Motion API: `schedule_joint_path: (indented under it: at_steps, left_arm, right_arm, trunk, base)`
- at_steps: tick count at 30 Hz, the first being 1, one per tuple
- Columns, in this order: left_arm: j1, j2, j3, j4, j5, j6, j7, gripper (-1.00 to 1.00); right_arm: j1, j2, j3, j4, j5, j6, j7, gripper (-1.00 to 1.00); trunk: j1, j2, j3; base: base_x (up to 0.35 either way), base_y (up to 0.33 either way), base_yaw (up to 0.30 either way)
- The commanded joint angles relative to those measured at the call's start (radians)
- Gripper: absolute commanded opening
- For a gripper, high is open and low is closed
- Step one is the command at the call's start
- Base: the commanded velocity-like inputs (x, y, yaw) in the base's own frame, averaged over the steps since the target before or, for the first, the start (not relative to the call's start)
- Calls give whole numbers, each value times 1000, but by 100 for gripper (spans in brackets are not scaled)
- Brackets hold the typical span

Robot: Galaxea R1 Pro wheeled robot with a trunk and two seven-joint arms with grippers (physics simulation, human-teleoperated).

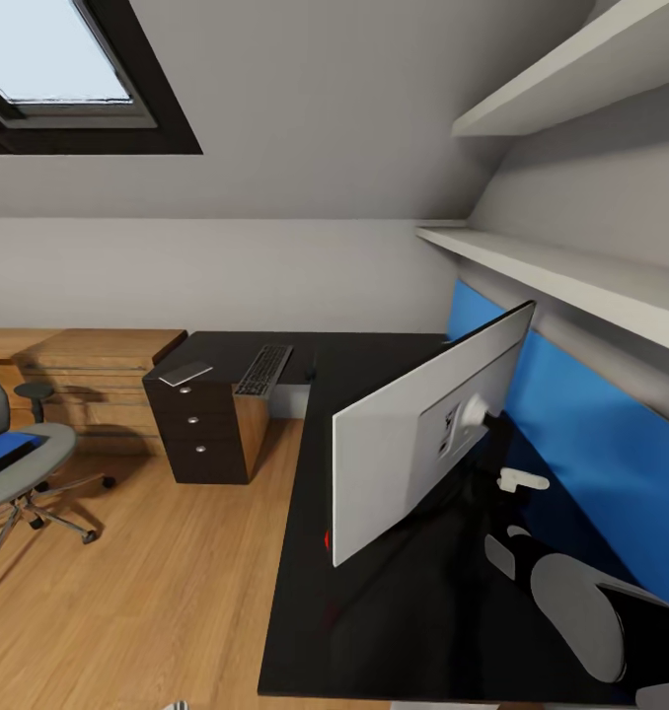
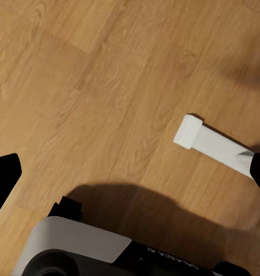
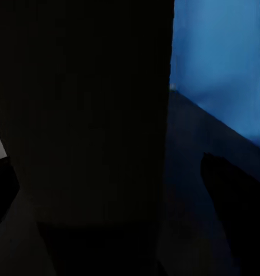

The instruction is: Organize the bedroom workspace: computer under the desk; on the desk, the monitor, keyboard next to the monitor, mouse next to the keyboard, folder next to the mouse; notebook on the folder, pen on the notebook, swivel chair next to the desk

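**My right arm reaches behind the monitor on the black counter**

From my head camera I look down on an L-shaped counter (image 1: pixel 374 611) with a glossy black top. The monitor (image 1: pixel 413 444) stands upright on it, white back toward me, a small red dot at its lower near corner. My right arm lies low on the counter behind the screen, beside the blue wall panel (image 1: pixel 591 444). The right claw (image 1: pixel 517 480) is a small pale shape near the monitor's stand mount; I cannot tell how far it is open or whether it holds anything. My right wrist camera shows a broad dark slab close up with blue beyond it, too dark to read.

On the far wing of the counter lies the keyboard (image 1: pixel 263 369), slim and dark, above a three-drawer unit (image 1: pixel 198 434) with round silver knobs; a flat grey slab (image 1: pixel 185 373) lies beside it. At my left stands the swivel chair (image 1: pixel 19 463), with the blue folder (image 1: pixel 7 449) flat on its seat.

My left wrist camera looks at the wooden floor (image 2: pixel 95 86). Both black fingers (image 2: pixel 213 144) of the left claw show with nothing between them; the tips are wide apart, so the claw is open.

I judge the monitor to be stiff, top-heavy and fragile at the screen face. It looks best held by the stand post or the rear mount, and slid rather than lifted.
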Motion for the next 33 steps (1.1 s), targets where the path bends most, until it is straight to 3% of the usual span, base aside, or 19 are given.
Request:
schedule_joint_path:
  at_steps: [1, 18, 33]
  left_arm:
    - [0, -1, 1, -3, 11, 6, 5, 100]
    - [0, -1, 1, -3, 11, 7, 5, 100]
    - [0, -1, 1, -3, 11, 7, 5, 100]
  right_arm:
    - [-1, 0, -4, 1, 8, -2, -6, 100]
    - [-1, 0, -4, 3, 8, -5, -5, 100]
    - [-1, 0, -4, 5, 10, -8, -2, 100]
  trunk:
    - [4, -1, -1]
    - [4, -1, -1]
    - [4, -1, -1]
  base:
    - [0, 0, 0]
    - [-8, 0, 0]
    - [-270, 0, 0]
